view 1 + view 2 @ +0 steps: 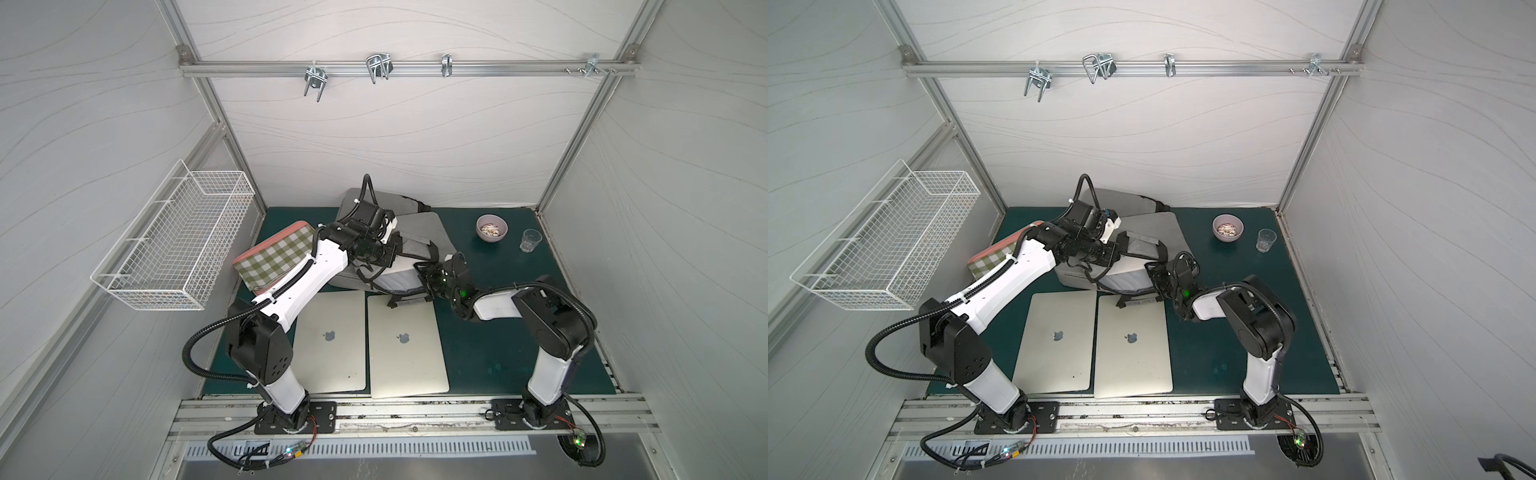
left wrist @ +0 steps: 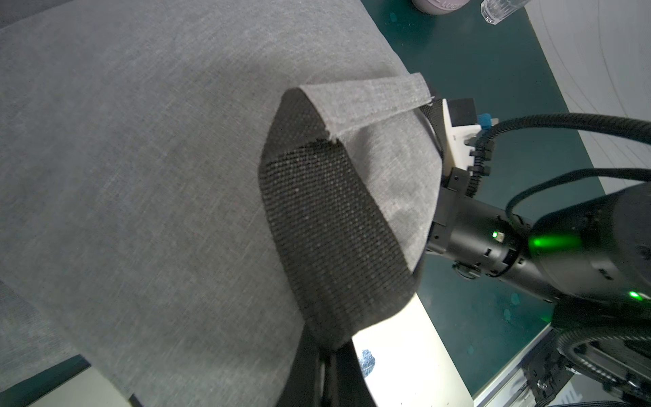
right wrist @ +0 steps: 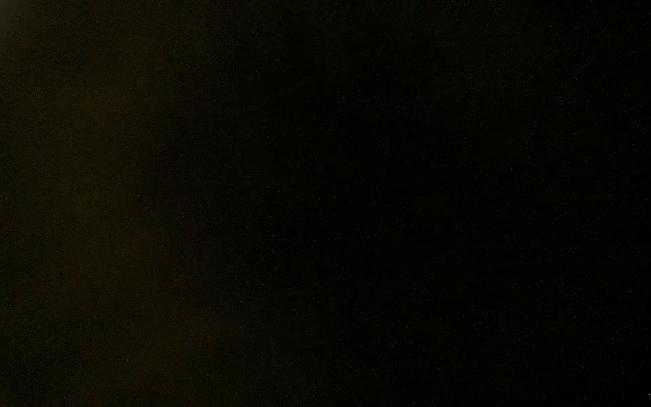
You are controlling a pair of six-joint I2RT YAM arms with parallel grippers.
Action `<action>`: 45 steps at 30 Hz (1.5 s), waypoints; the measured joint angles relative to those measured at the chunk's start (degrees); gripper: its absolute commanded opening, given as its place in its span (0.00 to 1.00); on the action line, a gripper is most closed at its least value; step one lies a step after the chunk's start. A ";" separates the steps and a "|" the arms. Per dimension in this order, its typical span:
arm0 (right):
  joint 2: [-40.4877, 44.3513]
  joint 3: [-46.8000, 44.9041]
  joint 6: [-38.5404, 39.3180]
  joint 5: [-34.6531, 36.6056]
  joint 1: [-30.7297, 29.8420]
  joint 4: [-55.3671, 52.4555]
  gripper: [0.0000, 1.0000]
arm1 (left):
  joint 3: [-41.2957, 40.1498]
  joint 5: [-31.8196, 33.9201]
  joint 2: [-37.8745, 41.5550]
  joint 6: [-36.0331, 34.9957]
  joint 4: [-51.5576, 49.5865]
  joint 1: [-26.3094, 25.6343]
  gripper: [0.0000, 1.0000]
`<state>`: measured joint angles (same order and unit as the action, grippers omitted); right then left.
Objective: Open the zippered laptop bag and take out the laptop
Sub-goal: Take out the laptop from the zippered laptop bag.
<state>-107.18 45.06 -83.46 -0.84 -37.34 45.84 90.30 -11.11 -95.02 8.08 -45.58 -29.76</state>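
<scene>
The grey laptop bag (image 1: 419, 228) (image 1: 1154, 228) (image 2: 141, 176) lies at the middle back of the green mat, with its near side lifted and pale lining showing. My left gripper (image 1: 397, 247) (image 1: 1121, 245) (image 2: 329, 373) is shut on the bag's black strap (image 2: 317, 229) and holds it up. My right gripper (image 1: 420, 276) (image 1: 1152, 276) reaches into the bag's opening from the right; its fingertips are hidden and the right wrist view is black. Two closed silver laptops (image 1: 332, 340) (image 1: 405, 345) lie side by side on the mat in front of the bag.
A green-checked pouch (image 1: 278, 257) lies left of the bag, under my left arm. Another grey part of the bag (image 1: 395, 203) sits behind. A pink bowl (image 1: 491, 227) and a clear glass (image 1: 530, 240) stand at the back right. A white wire basket (image 1: 174, 241) hangs on the left wall.
</scene>
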 measured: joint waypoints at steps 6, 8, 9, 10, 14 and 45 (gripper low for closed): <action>-6.32 5.03 -3.65 2.08 -0.74 5.57 0.53 | 1.73 -1.07 -1.09 -1.99 -0.66 0.13 0.00; -8.92 6.32 -4.63 2.60 -0.81 9.35 0.49 | 2.16 -1.53 -1.60 -2.82 -0.94 0.24 0.00; -10.60 7.08 -5.09 2.73 -0.81 11.82 0.47 | 2.32 -1.73 -1.90 -3.39 -1.14 0.26 0.00; -12.02 7.85 -5.33 2.78 -0.79 13.70 0.47 | 2.45 -1.81 -2.21 -3.78 -1.27 0.28 0.00; -15.15 10.60 -6.10 2.40 -0.61 17.07 0.52 | 2.47 -1.79 -2.62 -5.99 -1.51 0.50 0.00; -15.85 8.61 -5.05 -6.69 2.43 24.98 0.00 | 2.56 -2.91 -3.10 -9.73 -5.27 0.44 0.00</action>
<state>-123.02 53.67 -88.51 -7.53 -34.92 70.83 92.86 -14.02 -98.13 -1.65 -50.85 -29.32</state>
